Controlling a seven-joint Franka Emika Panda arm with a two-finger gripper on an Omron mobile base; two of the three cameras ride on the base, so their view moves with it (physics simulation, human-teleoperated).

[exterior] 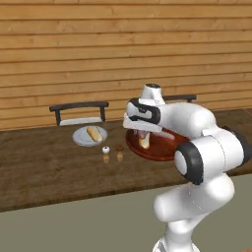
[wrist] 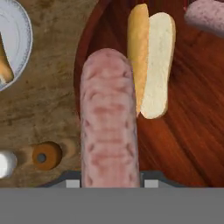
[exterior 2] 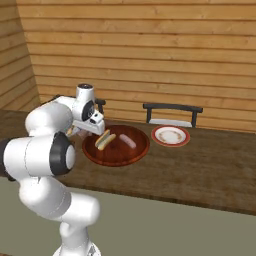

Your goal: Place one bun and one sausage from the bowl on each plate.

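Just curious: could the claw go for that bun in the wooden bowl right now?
Probably not yet. The claw is shut on a sausage. The bun lies uncovered in the bowl beside it, so the way looks free once the claw empties.

A pink sausage [wrist: 109,118] is lifted above the brown wooden bowl [wrist: 183,131], beside an open bun [wrist: 151,61]; a second sausage [wrist: 205,17] lies farther in.

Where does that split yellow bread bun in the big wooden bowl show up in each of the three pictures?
Left base view: split yellow bun right of centre, inside the reddish-brown wooden bowl.
Right base view: left of centre, in the bowl's left part.
Hand view: upper middle, right of the pink sausage.
Shared landmark: the bowl.
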